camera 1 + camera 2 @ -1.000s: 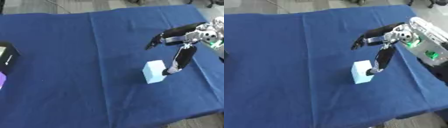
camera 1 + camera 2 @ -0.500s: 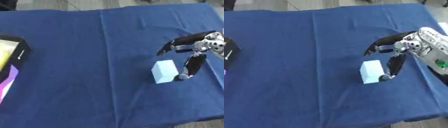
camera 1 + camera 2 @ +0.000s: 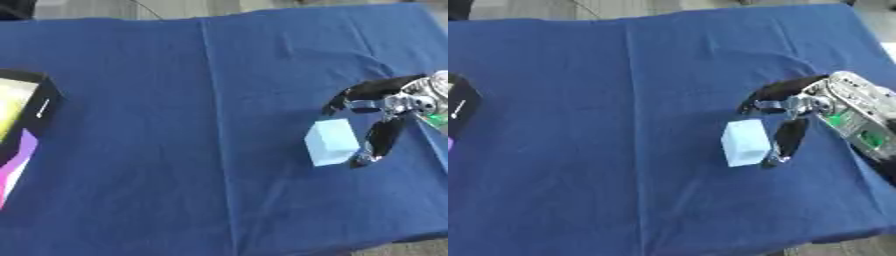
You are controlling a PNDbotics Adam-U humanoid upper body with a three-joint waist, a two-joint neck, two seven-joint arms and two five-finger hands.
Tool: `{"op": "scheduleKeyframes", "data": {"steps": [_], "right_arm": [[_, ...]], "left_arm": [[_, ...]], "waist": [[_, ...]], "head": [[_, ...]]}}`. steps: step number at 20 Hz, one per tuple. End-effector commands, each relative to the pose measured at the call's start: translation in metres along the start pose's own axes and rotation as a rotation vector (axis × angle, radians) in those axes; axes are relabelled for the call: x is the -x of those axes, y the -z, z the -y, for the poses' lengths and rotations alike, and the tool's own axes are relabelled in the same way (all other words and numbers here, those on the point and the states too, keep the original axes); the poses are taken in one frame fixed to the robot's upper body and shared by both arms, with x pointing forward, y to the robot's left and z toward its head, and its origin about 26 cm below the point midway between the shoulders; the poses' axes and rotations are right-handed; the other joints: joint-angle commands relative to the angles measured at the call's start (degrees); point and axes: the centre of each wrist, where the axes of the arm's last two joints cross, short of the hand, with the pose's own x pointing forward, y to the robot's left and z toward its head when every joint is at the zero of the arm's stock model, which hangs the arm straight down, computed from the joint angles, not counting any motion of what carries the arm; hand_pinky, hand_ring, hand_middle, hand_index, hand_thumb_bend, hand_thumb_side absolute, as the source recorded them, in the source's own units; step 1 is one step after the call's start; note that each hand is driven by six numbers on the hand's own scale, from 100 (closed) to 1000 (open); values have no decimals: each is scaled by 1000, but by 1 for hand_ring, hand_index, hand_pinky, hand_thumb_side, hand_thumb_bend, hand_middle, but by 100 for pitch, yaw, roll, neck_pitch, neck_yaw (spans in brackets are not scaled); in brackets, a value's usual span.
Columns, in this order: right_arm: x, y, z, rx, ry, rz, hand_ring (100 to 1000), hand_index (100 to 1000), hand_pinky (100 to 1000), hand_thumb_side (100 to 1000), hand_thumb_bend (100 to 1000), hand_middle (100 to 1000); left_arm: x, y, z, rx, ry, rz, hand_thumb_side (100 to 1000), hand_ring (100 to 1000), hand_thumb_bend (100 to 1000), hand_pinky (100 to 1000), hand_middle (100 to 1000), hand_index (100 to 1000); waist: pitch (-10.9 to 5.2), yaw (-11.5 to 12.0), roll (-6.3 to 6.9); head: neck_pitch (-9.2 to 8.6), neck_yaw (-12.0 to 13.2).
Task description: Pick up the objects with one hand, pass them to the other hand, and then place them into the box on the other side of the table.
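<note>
Closer box, blue tablecloth

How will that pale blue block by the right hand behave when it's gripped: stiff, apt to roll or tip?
The pale blue block has flat faces and sharp edges, so it probably stays stiff and won't roll. It looks about as tall as wide, so the right hand, fingers spread beside it, probably won't tip it.

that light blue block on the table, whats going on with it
The robot's right hand is reaching down around the light blue block, which stands on the blue tablecloth. The fingers are spread, one set above the block and one beside its right face, and nothing is gripped or lifted yet. The box it should end up in sits at the left edge of the table. The left hand is out of view.
</note>
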Motion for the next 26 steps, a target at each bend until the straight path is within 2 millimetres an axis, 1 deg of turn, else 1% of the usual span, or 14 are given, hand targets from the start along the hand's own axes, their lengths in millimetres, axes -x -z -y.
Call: {"op": "scheduleKeyframes", "data": {"steps": [1, 2, 3, 4, 8, 11, 12, 13, 14, 15, 16, 19, 24, 26], "right_arm": [[5, -1, 1, 48, 15, -38, 877, 909, 891, 303, 572, 816], [5, 1, 0, 57, 31, -39, 873, 906, 889, 305, 571, 811], [5, 2, -1, 64, 43, -39, 861, 895, 882, 336, 584, 774], [5, 3, -2, 69, 56, -35, 858, 889, 880, 316, 559, 764], [6, 3, -4, 64, 94, -24, 853, 878, 877, 321, 557, 747], [6, 3, -4, 62, 100, -27, 842, 835, 872, 298, 568, 713], [6, 3, -3, 67, 100, -34, 820, 778, 858, 252, 591, 655], [7, 3, -3, 75, 101, -42, 809, 734, 851, 217, 570, 608], [7, 3, -3, 87, 107, -53, 774, 670, 829, 165, 517, 550], [7, 3, -3, 104, 120, -65, 757, 651, 821, 142, 499, 532], [8, 4, -3, 124, 140, -74, 729, 615, 806, 100, 427, 506], [5, 1, 0, 184, 204, -74, 703, 577, 797, 100, 249, 483], [-5, -17, 23, 302, 245, -49, 647, 537, 767, 100, 249, 448], [-11, -28, 37, 368, 269, -40, 631, 526, 758, 100, 237, 437]], "left_arm": [[-8, 2, -3, -10, 10, 43, 842, 763, 232, 721, 609, 794], [-8, 2, -3, -13, 11, 43, 842, 764, 231, 721, 608, 793], [-8, 2, -4, -17, 14, 42, 843, 763, 228, 721, 608, 792], [-8, 2, -4, -22, 20, 40, 842, 763, 223, 721, 605, 789], [-8, 2, -5, -30, 28, 38, 840, 763, 220, 721, 605, 789], [-8, 2, -5, -32, 32, 40, 840, 763, 209, 720, 603, 787], [-8, 2, -5, -32, 34, 40, 842, 762, 205, 720, 602, 787], [-8, 2, -5, -32, 36, 40, 842, 762, 203, 720, 601, 786], [-8, 2, -5, -31, 38, 40, 842, 762, 202, 720, 601, 786], [-8, 2, -5, -31, 39, 40, 842, 762, 201, 720, 601, 785], [-8, 2, -5, -30, 40, 41, 842, 762, 199, 720, 600, 784], [-8, 2, -5, -30, 46, 45, 840, 760, 198, 720, 598, 783], [-8, 2, -8, -40, 84, 31, 830, 759, 236, 735, 645, 785], [-9, 2, -8, -46, 98, 19, 832, 726, 234, 718, 636, 788]], "waist": [[-79, 3, 7], [-75, 5, 10], [-71, 8, 11], [-68, 10, 11], [-65, 16, 4], [-63, 22, -7], [-62, 24, -9], [-61, 27, -12], [-61, 30, -15], [-60, 34, -17], [-63, 37, -20], [-74, 44, -27], [-107, 35, -23], [-118, 27, -13]], "head": [[-66, -8], [-69, -9], [-67, -9], [-63, -9], [-46, 0], [-41, 6], [-39, 10], [-39, 10], [-38, 10], [-36, 11], [-33, 12], [-36, 22], [-60, 96], [-66, 128]]}}
